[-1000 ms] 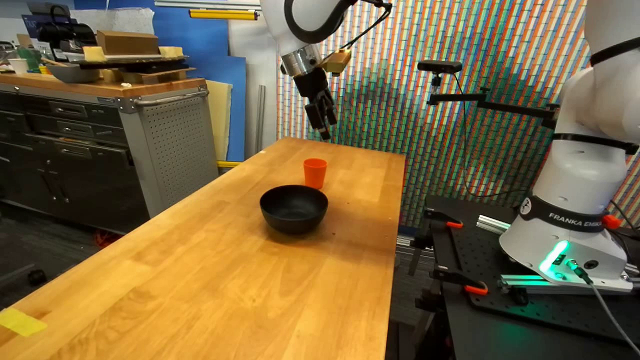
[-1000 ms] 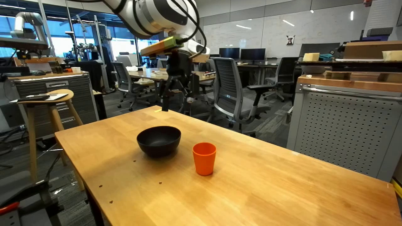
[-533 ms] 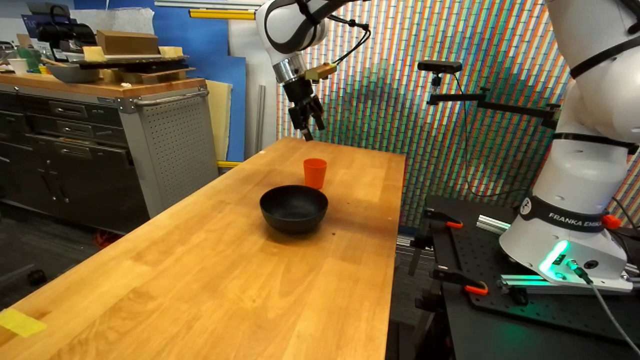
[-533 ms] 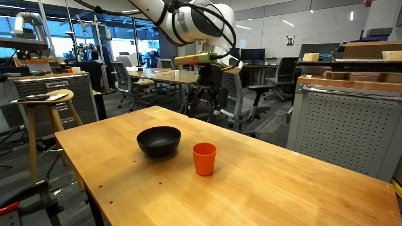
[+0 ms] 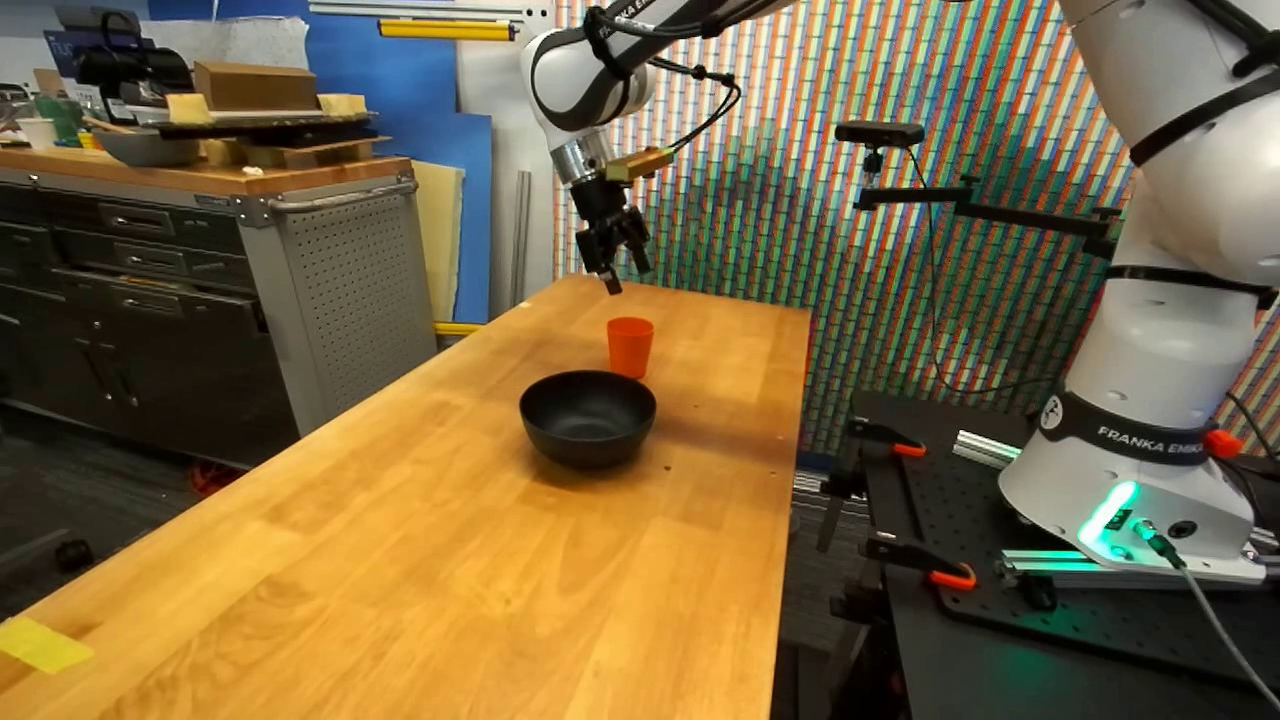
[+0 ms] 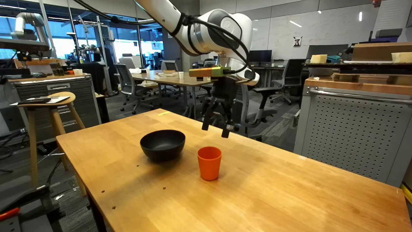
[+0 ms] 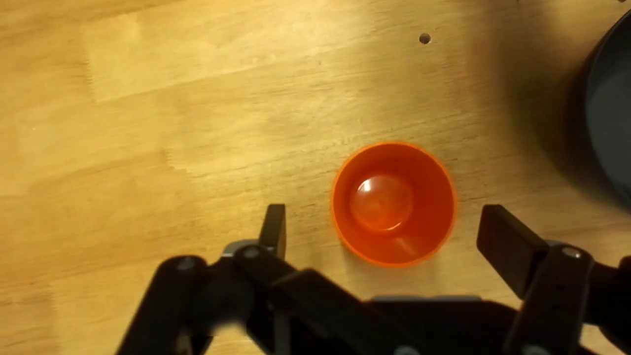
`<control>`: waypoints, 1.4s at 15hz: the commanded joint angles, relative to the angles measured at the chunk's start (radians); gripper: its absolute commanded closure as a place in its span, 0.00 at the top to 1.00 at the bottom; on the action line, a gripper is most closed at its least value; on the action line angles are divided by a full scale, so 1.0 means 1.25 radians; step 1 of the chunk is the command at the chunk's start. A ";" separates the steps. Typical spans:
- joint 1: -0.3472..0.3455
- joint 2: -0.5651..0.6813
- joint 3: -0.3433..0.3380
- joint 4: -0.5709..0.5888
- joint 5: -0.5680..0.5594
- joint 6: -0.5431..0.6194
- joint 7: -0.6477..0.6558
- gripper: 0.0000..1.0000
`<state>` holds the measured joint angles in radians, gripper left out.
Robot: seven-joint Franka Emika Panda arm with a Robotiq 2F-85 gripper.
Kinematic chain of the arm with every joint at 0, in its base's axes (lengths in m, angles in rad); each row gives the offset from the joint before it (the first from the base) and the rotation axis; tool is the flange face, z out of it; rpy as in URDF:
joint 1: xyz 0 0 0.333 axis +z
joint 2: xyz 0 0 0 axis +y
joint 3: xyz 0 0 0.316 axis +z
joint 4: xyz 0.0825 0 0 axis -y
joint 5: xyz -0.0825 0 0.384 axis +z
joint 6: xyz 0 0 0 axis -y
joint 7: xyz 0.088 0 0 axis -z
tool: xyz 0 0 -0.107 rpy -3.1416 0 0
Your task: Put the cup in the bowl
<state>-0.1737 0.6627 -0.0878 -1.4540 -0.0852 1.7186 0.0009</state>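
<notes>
The small orange-red cup (image 5: 630, 348) stands upright on the wooden table, in both exterior views (image 6: 209, 164). The matte black bowl (image 5: 588, 450) stands close beside the cup and also shows in an exterior view (image 6: 162, 153). My gripper (image 6: 215, 129) is open and empty, above the table and higher than the cup's rim. In the wrist view the cup (image 7: 394, 207) lies between the two spread fingers (image 7: 510, 249) and I look down into it; neither finger touches it. The bowl (image 7: 613, 118) is cut off at the right edge of the wrist view.
The wooden table (image 5: 450, 580) has a strip of yellow tape (image 5: 45, 645) at one end. A tool cabinet (image 5: 340, 250) and office chairs (image 6: 239, 93) stand beyond the table. A camera on a bracket (image 5: 880, 133) is near the robot base.
My gripper has moved across the table from beyond the bowl toward the cup, with a turn of the wrist. It stays open. The cup and the bowl have not moved.
</notes>
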 commanded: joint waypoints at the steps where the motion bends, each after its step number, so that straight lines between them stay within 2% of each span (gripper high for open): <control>1: -0.025 0.042 -0.011 0.043 0.055 0.022 0.025 1.00; 9: -0.058 0.065 -0.018 -0.003 0.105 0.065 0.041 1.00; 10: -0.056 0.067 -0.018 -0.012 0.104 0.066 0.041 0.75; 11: -0.055 0.069 -0.018 -0.016 0.102 0.066 0.041 0.74; 19: -0.059 0.077 -0.018 -0.044 0.111 0.061 0.044 0.11; 21: -0.057 0.074 -0.018 -0.046 0.109 0.060 0.043 0.00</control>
<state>-0.2496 0.7604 -0.0997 -1.5086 0.0243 1.7916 0.0516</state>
